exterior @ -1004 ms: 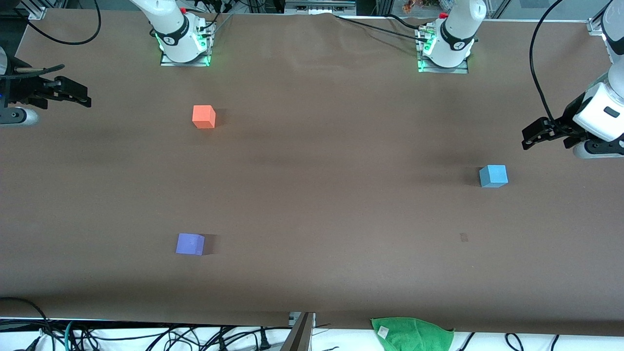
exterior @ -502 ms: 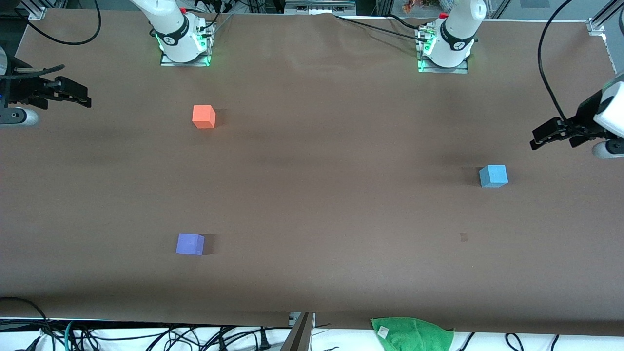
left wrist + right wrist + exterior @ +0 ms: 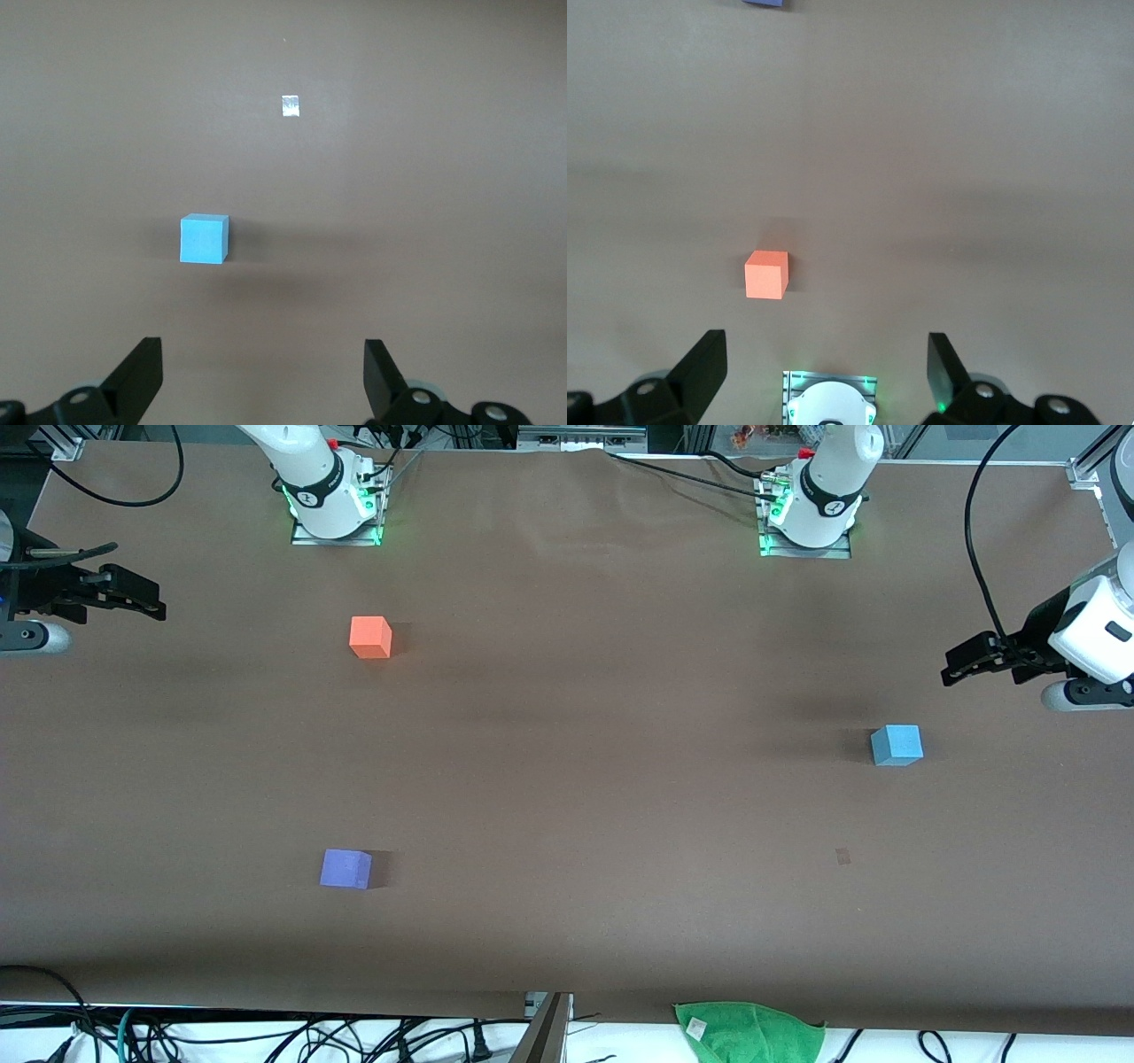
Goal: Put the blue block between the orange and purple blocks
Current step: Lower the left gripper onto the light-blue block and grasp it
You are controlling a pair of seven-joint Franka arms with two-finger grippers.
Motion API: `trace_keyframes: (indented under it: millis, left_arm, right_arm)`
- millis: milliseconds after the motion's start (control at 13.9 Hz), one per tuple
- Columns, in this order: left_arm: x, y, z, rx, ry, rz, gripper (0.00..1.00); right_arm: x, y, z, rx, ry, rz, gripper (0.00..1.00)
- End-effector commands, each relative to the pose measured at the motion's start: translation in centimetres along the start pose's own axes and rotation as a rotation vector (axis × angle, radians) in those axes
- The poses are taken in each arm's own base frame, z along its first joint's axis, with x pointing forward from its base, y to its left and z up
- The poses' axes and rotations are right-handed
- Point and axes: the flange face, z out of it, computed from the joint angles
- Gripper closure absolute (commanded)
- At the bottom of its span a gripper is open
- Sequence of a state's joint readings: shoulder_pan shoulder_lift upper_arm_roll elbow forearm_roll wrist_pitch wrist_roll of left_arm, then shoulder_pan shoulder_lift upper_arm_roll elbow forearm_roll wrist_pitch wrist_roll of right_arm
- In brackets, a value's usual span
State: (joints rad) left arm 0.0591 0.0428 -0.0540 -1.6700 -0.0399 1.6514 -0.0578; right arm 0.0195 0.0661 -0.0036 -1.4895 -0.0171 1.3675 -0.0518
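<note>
at the upper left edge of the front view the right gripper [image 3: 151, 600] hangs over the table's right-arm end, fingers spread and holding nothing; this arm waits. a little in from it, in the upper left quarter, sits the orange block [image 3: 370, 637], and below it in the lower left quarter the purple block [image 3: 345, 868] — the two are well apart, one nearly straight under the other in the frame, with bare brown table [image 3: 567, 779] between them. that gap is the target.

moving across to the right half, the blue block [image 3: 897, 745] rests alone on the table at mid-height, well apart from both others. above and to its right in the frame, near the right edge, the left gripper [image 3: 961, 666] hovers with its fingers wide and empty, not yet over the cube. the left wrist view shows the blue block [image 3: 204, 239] ahead of the spread fingertips and off to one side of their midline.

the step in hand looks like the approach for the pick. to do it well, centre the cube between the fingers first, square the fingers to two flat faces, then come straight down — a skewed descent would likely nudge the light cube.
</note>
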Motion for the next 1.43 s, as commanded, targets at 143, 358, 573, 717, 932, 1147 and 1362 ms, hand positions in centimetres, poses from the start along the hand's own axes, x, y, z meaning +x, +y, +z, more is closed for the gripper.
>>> trace_keyframes:
  millis: [143,358,573,717,932,1147,1362]
  left_arm:
    - [2.2,1.9,3.6,-0.006,-0.097,0.042,0.00]
    - [3.0,0.1,5.3,-0.007,-0.128,0.010,0.00]
    - [3.4,-1.1,6.5,0.138,-0.103,0.041,0.00]
    - [2.7,-2.2,10.4,0.149,-0.120,0.037,0.00]
    - [2.3,-2.4,16.3,0.177,-0.224,0.115,0.00]
    - [3.6,-2.9,20.8,0.168,-0.241,0.159,0.00]
    - [4.8,-4.7,25.7,0.152,-0.262,0.157,0.00]
  right_arm:
    - [-0.1,-0.1,-0.2,0.012,0.009,-0.002,0.00]
    - [-0.1,-0.1,-0.2,0.012,0.009,-0.005,0.00]
    - [-0.1,-0.1,-0.2,0.014,0.009,-0.004,0.00]
    - [-0.1,-0.1,-0.2,0.014,0.009,-0.004,0.00]
    - [0.0,-0.1,-0.1,0.014,0.008,-0.004,0.00]
    - [0.0,-0.1,-0.2,0.013,0.011,-0.006,0.00]
    - [0.1,-0.1,-0.2,0.013,0.014,-0.007,0.00]
